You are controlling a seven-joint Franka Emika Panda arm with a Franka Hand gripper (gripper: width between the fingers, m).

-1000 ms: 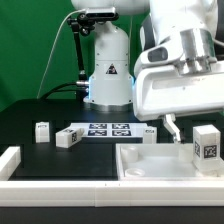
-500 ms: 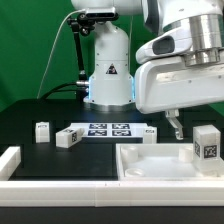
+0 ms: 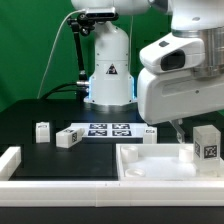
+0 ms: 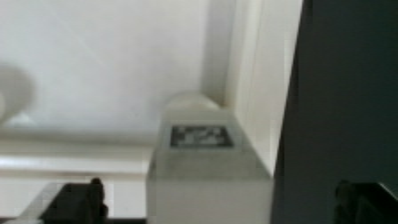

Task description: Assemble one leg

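Note:
Four white legs with square tags show in the exterior view. One (image 3: 42, 131) stands and another (image 3: 67, 137) lies on the black table at the left, one (image 3: 150, 132) stands by the marker board, and a bigger-looking one (image 3: 206, 142) stands at the right. My gripper (image 3: 178, 131) hangs over the near right corner of the large white panel (image 3: 140, 163). In the wrist view a leg (image 4: 201, 135) with its tag on one side stands on the panel, between my dark fingertips (image 4: 79, 201). The gripper (image 4: 222, 203) is open, and its jaws stand wide apart on either side of the leg without touching it.
The marker board (image 3: 108, 129) lies on the table behind the panel. A white raised rim (image 3: 10, 160) runs along the front left. The robot's white base (image 3: 108, 70) stands at the back. The black table (image 4: 347, 90) shows beside the panel's edge.
The arm has turned its gripper over the panel's near right corner. The legs and panel have not moved.

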